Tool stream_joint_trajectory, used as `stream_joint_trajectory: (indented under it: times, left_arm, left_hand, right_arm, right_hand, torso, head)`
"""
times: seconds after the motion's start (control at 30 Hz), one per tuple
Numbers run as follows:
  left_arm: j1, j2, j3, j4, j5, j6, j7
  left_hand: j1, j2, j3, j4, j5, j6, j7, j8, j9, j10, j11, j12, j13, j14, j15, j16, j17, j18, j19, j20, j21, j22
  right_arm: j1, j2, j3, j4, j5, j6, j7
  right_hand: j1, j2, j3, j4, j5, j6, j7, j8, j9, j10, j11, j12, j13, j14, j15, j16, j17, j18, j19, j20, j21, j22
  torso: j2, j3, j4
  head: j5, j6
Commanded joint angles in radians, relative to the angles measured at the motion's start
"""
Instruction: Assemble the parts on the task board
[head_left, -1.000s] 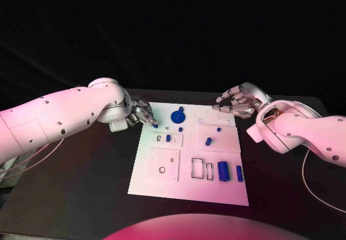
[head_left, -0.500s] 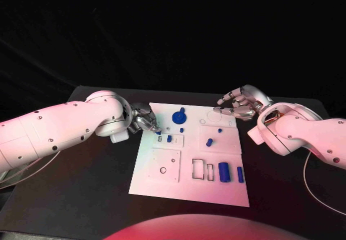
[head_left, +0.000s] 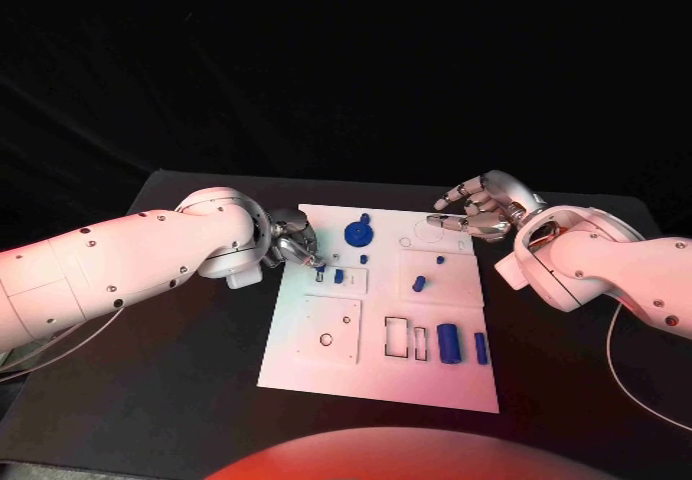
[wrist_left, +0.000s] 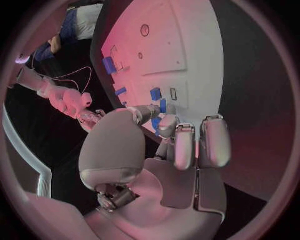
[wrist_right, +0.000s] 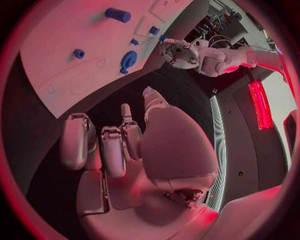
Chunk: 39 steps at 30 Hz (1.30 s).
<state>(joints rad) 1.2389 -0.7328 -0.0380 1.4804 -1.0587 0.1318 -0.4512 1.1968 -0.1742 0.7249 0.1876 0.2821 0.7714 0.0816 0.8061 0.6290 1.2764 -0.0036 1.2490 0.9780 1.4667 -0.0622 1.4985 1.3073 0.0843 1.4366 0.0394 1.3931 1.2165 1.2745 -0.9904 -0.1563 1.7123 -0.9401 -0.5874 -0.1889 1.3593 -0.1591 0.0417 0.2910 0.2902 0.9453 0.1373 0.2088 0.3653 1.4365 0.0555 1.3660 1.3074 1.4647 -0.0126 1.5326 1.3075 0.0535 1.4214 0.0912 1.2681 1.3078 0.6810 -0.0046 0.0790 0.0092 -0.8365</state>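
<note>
1. White, the task board (head_left: 378, 380) lies in the middle of the black table (head_left: 159, 390); bare table runs along both its long sides and its near edge.
2. The left hand (head_left: 293, 243) sits at the board's far left edge, fingers curled together with their tips down at a small blue part (head_left: 319, 271); whether it pinches that part cannot be told.
3. The right hand (head_left: 476, 210) hovers off the board's far right corner, fingers spread and holding nothing.
4. Between the hands stands a blue disc-shaped part (head_left: 356, 234); just beside the left fingertips sits a small blue piece (head_left: 338, 276).
5. Nearer the robot than the right hand are a blue peg (head_left: 417, 283), a blue cylinder (head_left: 449, 342) and a blue bar (head_left: 479, 348) beside two rectangular slots (head_left: 395, 335).
6. No writing can be read.
</note>
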Motion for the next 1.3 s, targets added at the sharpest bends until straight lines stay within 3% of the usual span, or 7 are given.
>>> stream_joint_trajectory:
  times: [0.03,0.7,1.3]
  left_arm:
    - [-0.001,0.009,-0.001,-0.006,-0.022,0.014,-0.011]
    - [-0.003,0.024,-0.011,-0.026,-0.025,0.067,-0.030]
    - [-0.003,0.037,-0.021,-0.039,-0.025,0.074,-0.035]
  left_hand:
    - [-0.004,0.009,0.159,-0.154,0.005,0.012,-0.006,0.007,0.055,0.006,-0.001,0.003,0.001,0.061,-0.007,0.006,0.084,-0.013,0.006,0.000,0.005,0.000]
    - [-0.006,0.007,0.161,-0.155,0.009,0.013,-0.006,0.007,0.056,0.005,-0.001,0.001,-0.003,0.061,-0.007,0.006,0.085,-0.013,0.006,-0.001,0.004,-0.001]
    - [-0.008,0.005,0.163,-0.156,0.012,0.014,-0.006,0.008,0.056,0.004,-0.002,0.000,-0.005,0.061,-0.007,0.006,0.084,-0.013,0.006,-0.001,0.004,-0.001]
  right_arm:
    - [-0.001,0.001,0.000,0.001,-0.013,0.013,0.005]
    - [-0.001,0.002,0.000,0.001,-0.013,0.013,0.005]
    - [-0.001,0.003,0.000,0.001,-0.013,0.014,0.006]
  right_hand:
    - [-0.006,0.005,-0.007,0.001,0.003,0.002,-0.002,0.004,0.001,-0.006,-0.003,-0.006,0.062,0.075,-0.004,-0.005,0.121,0.019,-0.009,-0.001,-0.005,0.067]
    - [-0.006,0.006,-0.007,0.001,0.003,0.001,-0.002,0.005,0.002,-0.005,-0.003,-0.006,0.062,0.075,-0.004,-0.005,0.121,0.019,-0.008,-0.001,-0.005,0.068]
    - [-0.007,0.007,-0.007,0.001,0.003,0.002,-0.002,0.005,0.002,-0.005,-0.003,-0.005,0.063,0.075,-0.004,-0.005,0.121,0.019,-0.008,-0.001,-0.006,0.068]
  torso:
    - [0.000,0.0011,-0.0005]
    - [-0.003,0.0020,0.0005]
    - [-0.001,0.0011,0.0005]
  head:
    - [0.001,-0.003]
    - [0.001,-0.006]
    - [-0.001,-0.007]
